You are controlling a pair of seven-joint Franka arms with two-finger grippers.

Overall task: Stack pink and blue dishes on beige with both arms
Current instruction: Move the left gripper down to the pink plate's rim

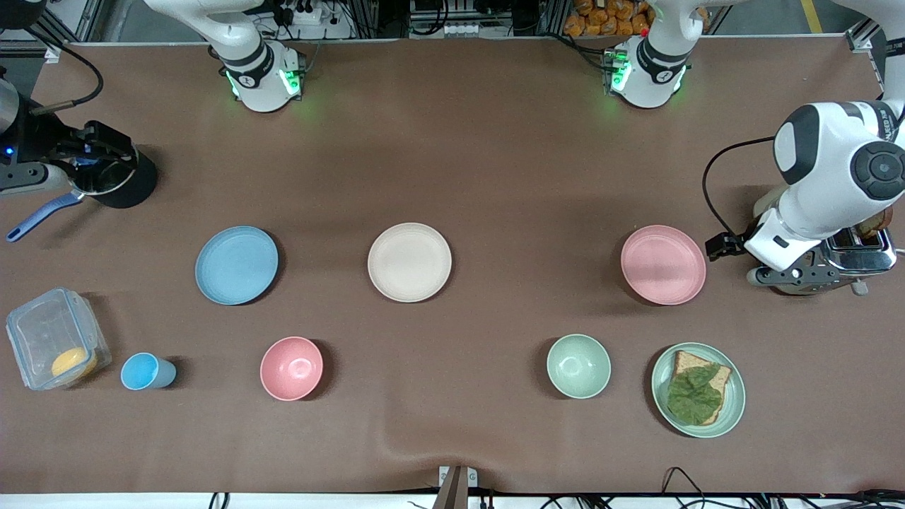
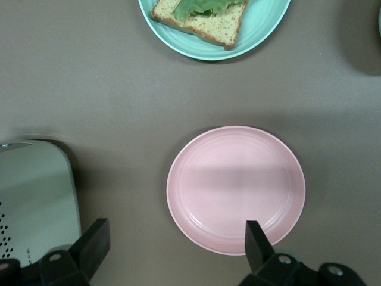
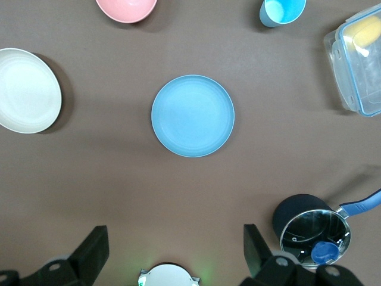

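Starting nearest the front camera, a pale green plate [image 1: 664,403] carries a slice of bread [image 1: 696,385] topped with a lettuce leaf [image 1: 694,396], and it sits toward the left arm's end of the brown table [image 1: 495,162]. Beside it comes a green bowl [image 1: 578,365], then a pink bowl [image 1: 291,367], a small blue cup [image 1: 146,372], and at the right arm's end a clear lidded container [image 1: 53,336] with something yellow inside. Farther up the table, three plates lie flat in a row, well apart from one another: the blue plate [image 1: 236,265] toward the right arm's end, the beige plate [image 1: 409,262] in the middle, the pink plate [image 1: 663,265] toward the left arm's end. None is stacked yet! The left gripper [image 2: 172,247] hangs with its fingers spread wide and empty, one fingertip over the pink plate's rim, beside a chrome toaster [image 1: 859,251] that sits just off that plate. The right gripper [image 3: 172,250] hovers with jaws apart, holding nothing, over bare cloth between the blue plate and its own base. Farthest of the lot, a black saucepan [image 1: 117,177] with a glass lid and blue handle rests at the right arm's end.
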